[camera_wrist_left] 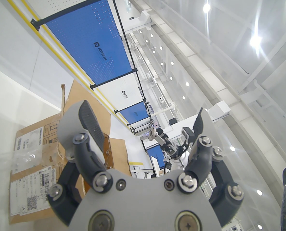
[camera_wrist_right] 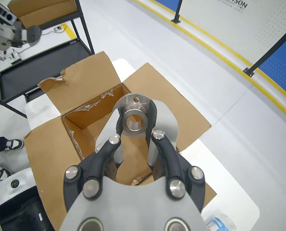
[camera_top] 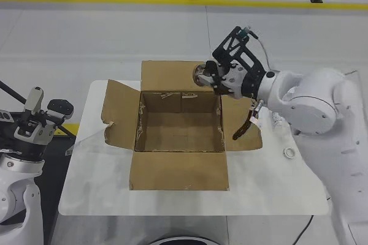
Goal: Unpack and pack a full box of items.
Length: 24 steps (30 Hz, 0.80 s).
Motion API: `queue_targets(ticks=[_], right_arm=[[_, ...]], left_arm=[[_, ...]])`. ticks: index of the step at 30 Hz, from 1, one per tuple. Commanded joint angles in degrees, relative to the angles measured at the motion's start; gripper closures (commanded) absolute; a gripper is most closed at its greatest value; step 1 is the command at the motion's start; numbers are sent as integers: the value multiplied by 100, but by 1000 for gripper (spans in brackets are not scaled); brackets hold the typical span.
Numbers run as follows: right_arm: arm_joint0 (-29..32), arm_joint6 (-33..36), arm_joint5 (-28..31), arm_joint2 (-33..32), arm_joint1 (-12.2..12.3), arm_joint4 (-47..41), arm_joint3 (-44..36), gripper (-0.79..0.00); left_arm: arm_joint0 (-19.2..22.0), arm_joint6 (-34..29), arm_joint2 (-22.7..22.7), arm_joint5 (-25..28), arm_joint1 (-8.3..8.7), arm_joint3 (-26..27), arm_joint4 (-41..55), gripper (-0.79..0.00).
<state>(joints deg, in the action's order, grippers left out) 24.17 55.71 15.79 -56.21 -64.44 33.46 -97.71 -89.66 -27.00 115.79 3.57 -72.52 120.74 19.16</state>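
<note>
An open cardboard box (camera_top: 179,131) stands in the middle of the white table (camera_top: 264,190), its four flaps folded out and its inside bare. My right gripper (camera_top: 207,75) hangs above the box's far right corner, shut on a round metal flange with a centre bore (camera_wrist_right: 134,118); the flange (camera_top: 202,75) sits over the far flap. My left gripper (camera_wrist_left: 143,121) is off the table's left side, lifted and pointing up toward the ceiling, open with nothing between its fingers. The box's labelled outer wall (camera_wrist_left: 34,174) lies below it.
A small white ring (camera_top: 289,152) lies on the table right of the box. A clear plastic bottle (camera_wrist_right: 219,222) rests near the table's right edge. A black cart with another cardboard box (camera_wrist_right: 41,3) stands beyond the table's left side.
</note>
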Motion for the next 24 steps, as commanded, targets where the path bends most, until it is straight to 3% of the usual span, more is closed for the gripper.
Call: queue_targets(ticks=[1,14,24], right_arm=[[-286,59,38,374,-92,-84,442,0],[-1092,387,394,2112,-744,-522,2370,0],[-1303,160,273,3350,-1534,-257,3739,0]], left_arm=[[0,0,0,0,0,0,0,-785],[0,0,0,0,0,0,0,-785],[0,0,0,0,0,0,0,-785]])
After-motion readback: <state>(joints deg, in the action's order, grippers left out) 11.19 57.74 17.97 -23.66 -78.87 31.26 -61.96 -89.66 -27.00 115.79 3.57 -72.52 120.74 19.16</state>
